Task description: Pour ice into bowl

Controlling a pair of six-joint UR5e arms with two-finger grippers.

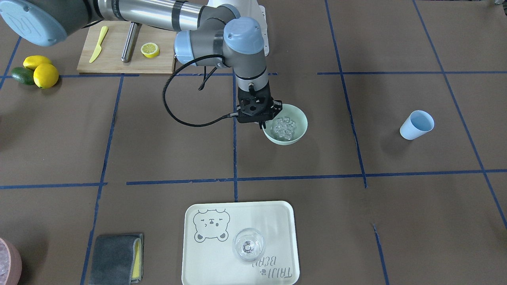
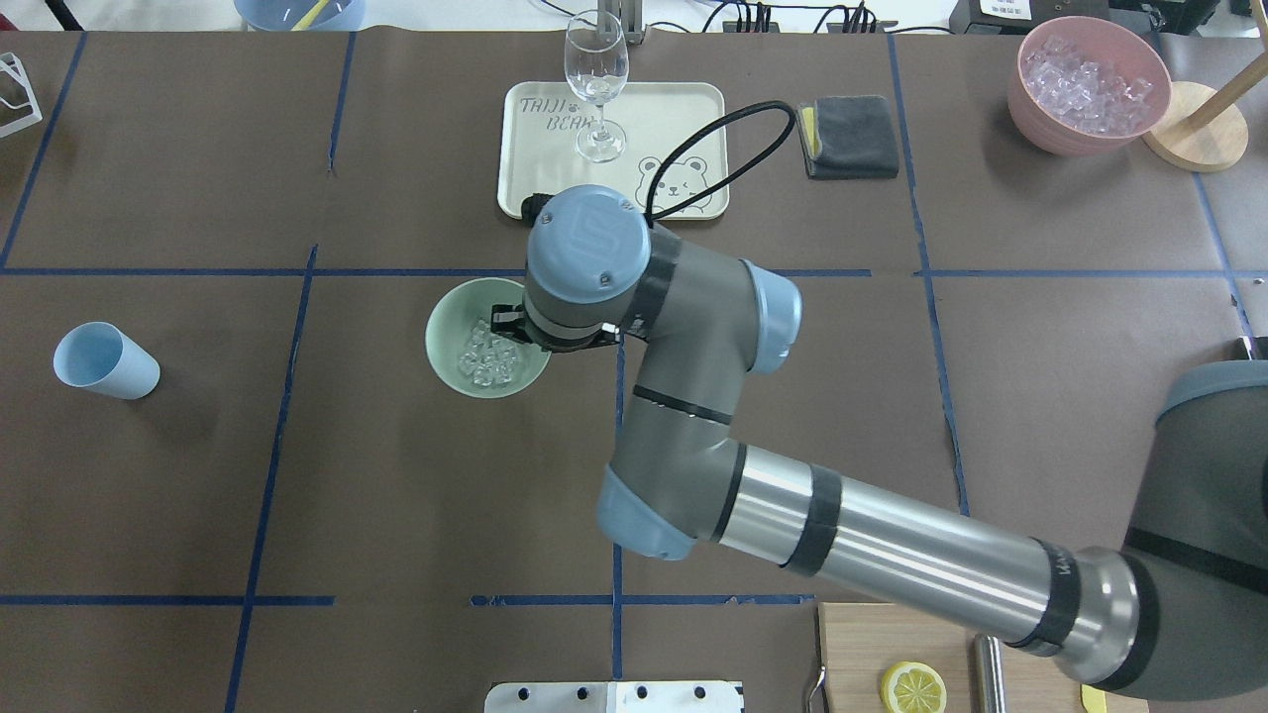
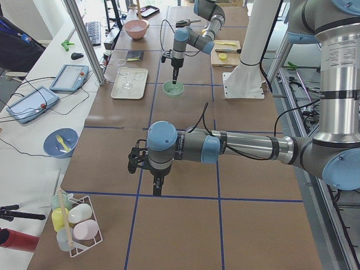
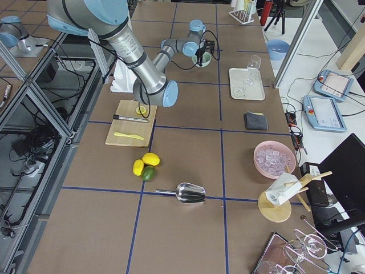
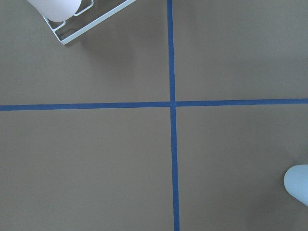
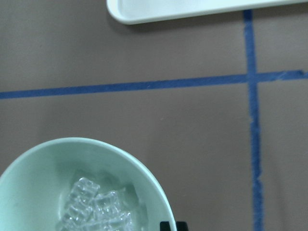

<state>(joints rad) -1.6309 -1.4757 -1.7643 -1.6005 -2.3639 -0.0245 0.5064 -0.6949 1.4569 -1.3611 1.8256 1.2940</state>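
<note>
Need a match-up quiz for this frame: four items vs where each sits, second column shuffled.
1. ice
2. wine glass
3. lemon half
4. blue cup

A. on the wooden board
B. on the bare table cover
C. in the mint bowl
D. on the bear tray

Pairs: 1-C, 2-D, 3-A, 4-B

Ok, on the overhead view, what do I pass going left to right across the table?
light blue cup → mint-green bowl holding the ice → wine glass → grey cloth → pink container. The tray is left out: it overlaps bowl and glass.
</note>
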